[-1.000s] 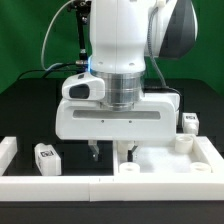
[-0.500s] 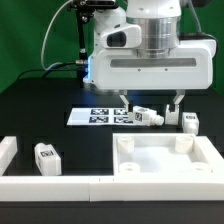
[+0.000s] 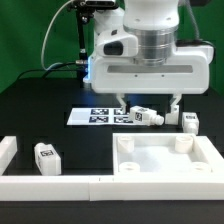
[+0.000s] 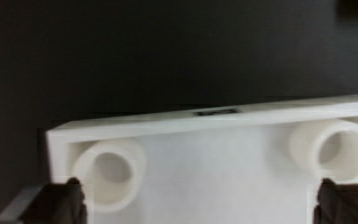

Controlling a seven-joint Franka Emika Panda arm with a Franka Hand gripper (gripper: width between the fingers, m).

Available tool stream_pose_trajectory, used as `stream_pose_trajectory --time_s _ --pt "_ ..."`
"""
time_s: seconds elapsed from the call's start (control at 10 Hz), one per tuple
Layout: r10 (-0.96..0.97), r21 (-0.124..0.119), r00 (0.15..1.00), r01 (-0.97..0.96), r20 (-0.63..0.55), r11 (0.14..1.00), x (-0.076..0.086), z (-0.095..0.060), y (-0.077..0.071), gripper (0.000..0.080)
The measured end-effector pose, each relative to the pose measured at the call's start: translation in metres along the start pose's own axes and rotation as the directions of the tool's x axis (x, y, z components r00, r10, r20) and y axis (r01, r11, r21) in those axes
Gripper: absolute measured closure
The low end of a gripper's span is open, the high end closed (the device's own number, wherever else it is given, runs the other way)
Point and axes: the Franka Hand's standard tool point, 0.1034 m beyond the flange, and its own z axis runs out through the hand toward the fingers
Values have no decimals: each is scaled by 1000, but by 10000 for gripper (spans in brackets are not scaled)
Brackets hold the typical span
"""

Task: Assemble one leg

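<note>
My gripper [image 3: 149,102] hangs open and empty above the far edge of the white square tabletop [image 3: 160,160]. One leg [image 3: 148,116] lies on its side just below and between the fingers, by the marker board. A second leg [image 3: 189,121] lies at the exterior view's right. A third leg [image 3: 45,157] lies at the left. In the wrist view the gripper [image 4: 197,206] shows two dark fingertips [image 4: 51,205] far apart. Between them is the tabletop [image 4: 211,150] edge with two round sockets. No leg shows there.
The marker board [image 3: 100,115] lies flat behind the tabletop. A white fence [image 3: 55,186] runs along the table's front, with a raised end [image 3: 8,150] at the left. A green backdrop and cables stand behind the arm.
One second ago the gripper was low over the tabletop, close to the camera. It has since risen and drawn back toward the marker board. In the last half second it shifted only slightly.
</note>
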Motion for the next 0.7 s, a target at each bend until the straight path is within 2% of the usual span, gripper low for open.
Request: stream_pose_trajectory --time_s 0.1,0.2,0.3,0.4,0.7 --pt "41 5 993 -42 112 999 -25 6 -15 150" --pt "76 12 976 -80 205 997 -42 6 -30 150" --pt "85 -8 959 -86 271 996 -52 3 -38 150" --pt "93 -22 943 -91 320 996 -56 -1 -44 150" --pt "97 -42 886 -88 454 995 -54 6 -34 150"
